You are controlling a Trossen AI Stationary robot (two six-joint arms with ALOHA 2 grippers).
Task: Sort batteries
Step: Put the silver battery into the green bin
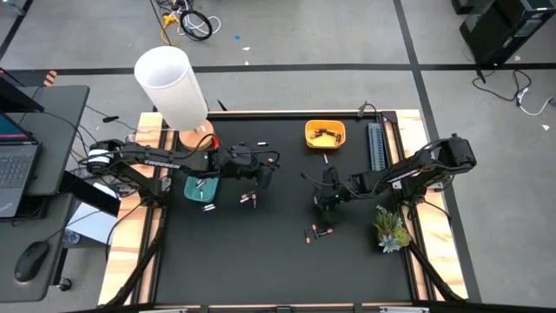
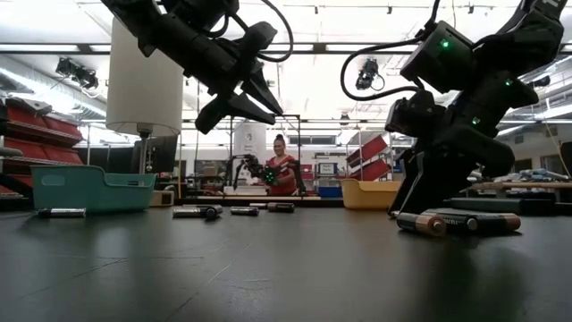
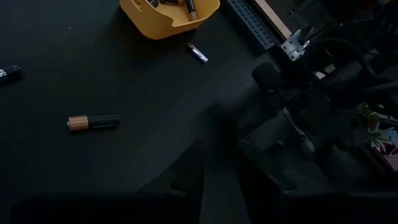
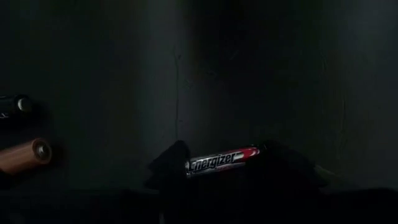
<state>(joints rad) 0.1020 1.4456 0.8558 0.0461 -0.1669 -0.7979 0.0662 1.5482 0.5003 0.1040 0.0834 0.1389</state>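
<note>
Batteries lie scattered on the black mat: a pair [image 1: 320, 231] near the front, one [image 1: 249, 199] mid-table, one [image 3: 93, 122] with a copper end. A yellow bin [image 1: 325, 135] at the far side holds several; a teal bin [image 1: 202, 187] stands at the left. My right gripper [image 1: 328, 196] is down at the mat, shut on a red-and-silver battery [image 4: 224, 160]. My left gripper [image 1: 261, 169] hangs above the mat beside the teal bin, open, with nothing visible between its fingers [image 2: 268, 103]. My right gripper has the red-and-silver battery between its two fingertips [image 4: 171, 163], one at each end [image 4: 191, 165], so the battery lies along the gap from finger to finger. The fingers slant down from the table's right side. The battery lies flat on the mat.
A white cylinder lamp [image 1: 171, 87] stands at the far left corner. A grey rack [image 1: 375, 146] and a green plant sprig [image 1: 391, 228] line the right edge. A person [image 2: 284, 170] stands in the room beyond. Bare mat lies toward the near edge.
</note>
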